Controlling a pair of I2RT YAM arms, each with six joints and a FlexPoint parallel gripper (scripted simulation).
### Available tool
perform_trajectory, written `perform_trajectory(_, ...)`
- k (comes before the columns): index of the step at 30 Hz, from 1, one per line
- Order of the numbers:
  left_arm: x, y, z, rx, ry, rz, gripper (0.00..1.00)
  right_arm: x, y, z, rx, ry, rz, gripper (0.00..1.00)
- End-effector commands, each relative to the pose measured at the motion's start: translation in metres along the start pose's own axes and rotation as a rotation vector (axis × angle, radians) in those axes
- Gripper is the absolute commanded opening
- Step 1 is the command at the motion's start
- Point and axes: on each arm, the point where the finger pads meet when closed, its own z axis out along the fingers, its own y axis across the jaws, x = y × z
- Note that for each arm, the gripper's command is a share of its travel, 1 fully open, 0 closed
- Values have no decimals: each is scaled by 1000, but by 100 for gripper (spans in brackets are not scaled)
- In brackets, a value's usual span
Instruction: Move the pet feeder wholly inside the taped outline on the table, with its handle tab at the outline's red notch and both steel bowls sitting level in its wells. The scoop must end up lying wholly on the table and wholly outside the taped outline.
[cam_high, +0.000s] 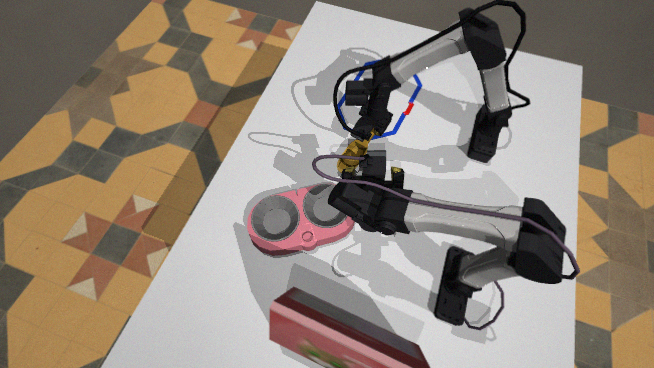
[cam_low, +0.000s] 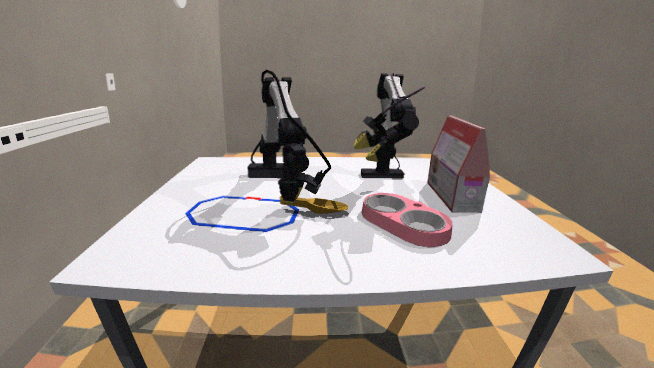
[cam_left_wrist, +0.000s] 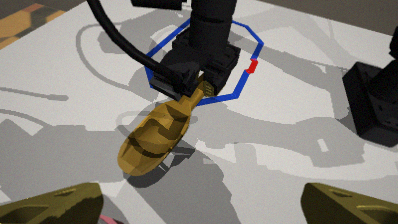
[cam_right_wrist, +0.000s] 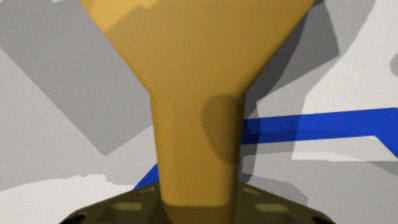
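In the exterior view, the pink pet feeder (cam_high: 311, 243) (cam_low: 407, 234) (cam_left_wrist: 111, 219) is near the front, right of centre, on the white surface (cam_high: 200, 275) (cam_low: 300, 270). It lies wholly outside the taped outline, a steel bowl in each well: the nearer bowl (cam_high: 274, 218) (cam_low: 425, 221) and the farther bowl (cam_high: 325, 206) (cam_low: 385, 203).

Left of centre lies the blue taped outline (cam_high: 395, 132) (cam_low: 230, 228) (cam_left_wrist: 220, 100) (cam_right_wrist: 320, 127), its red notch (cam_high: 409, 109) (cam_low: 253, 198) (cam_left_wrist: 253, 66) on the far side. Between outline and feeder is the amber scoop (cam_high: 352, 154) (cam_low: 325, 204) (cam_left_wrist: 155, 135) (cam_right_wrist: 200, 60). Its handle crosses above the tape, while its bowl end points toward the feeder; whether it touches the surface, I cannot tell.

The right gripper (cam_high: 370, 134) (cam_low: 292, 197) (cam_left_wrist: 199, 91) (cam_right_wrist: 199, 190) has its fingers closed against both sides of the scoop's handle.

A red and grey pet food bag (cam_high: 325, 335) (cam_low: 455, 165) stands upright at the right of the frame, beyond the feeder.

Farther back, right of centre, the left gripper (cam_high: 372, 172) (cam_low: 367, 146) (cam_left_wrist: 201, 191) is raised above the surface, fingers spread fully and holding nothing.

On the wall at upper left is a white wall plate (cam_low: 110, 81).
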Motion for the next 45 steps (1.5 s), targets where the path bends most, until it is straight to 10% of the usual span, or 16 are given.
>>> perform_trajectory(1,-3,1,-1,-3,-6,6,100,-5,-7,-38,50,-26,-1,17)
perform_trajectory(19,-29,-21,-14,71,-80,112,100,9,59,-85,39,-19,7,17)
perform_trajectory(45,-12,-52,-24,157,-26,192,100,26,153,-35,36,-41,-4,17)
